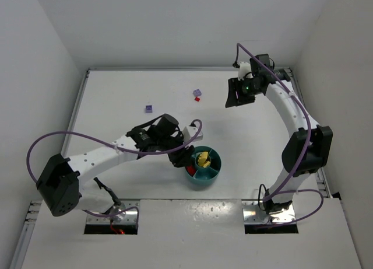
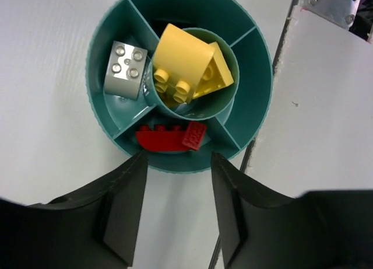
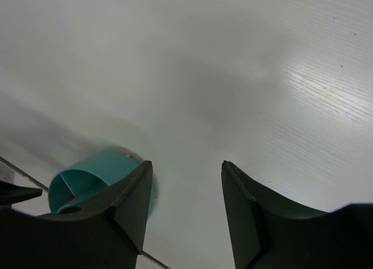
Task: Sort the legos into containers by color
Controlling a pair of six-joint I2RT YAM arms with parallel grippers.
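The round teal dish (image 1: pixel 212 174) stands near the table's front middle. In the left wrist view its centre well holds two yellow legos (image 2: pixel 185 66). A grey-tan brick (image 2: pixel 125 69) lies in the left wedge, and two red bricks (image 2: pixel 169 136) lie in the near wedge. My left gripper (image 2: pixel 178 164) hangs open and empty just over the dish's near rim (image 2: pixel 175 164). From above, the left gripper (image 1: pixel 185 159) is at the dish's left side. A purple brick (image 1: pixel 149 109) lies loose on the table. Farther back, a purple and red pair (image 1: pixel 197 95) sits together. My right gripper (image 1: pixel 238 95) is raised at the back right, open and empty.
In the right wrist view the right gripper (image 3: pixel 186 167) looks down on bare white table, with the dish (image 3: pixel 93 171) at lower left. White walls enclose the table. A raised white panel (image 2: pixel 326 105) lies in front of the dish at the table's front edge.
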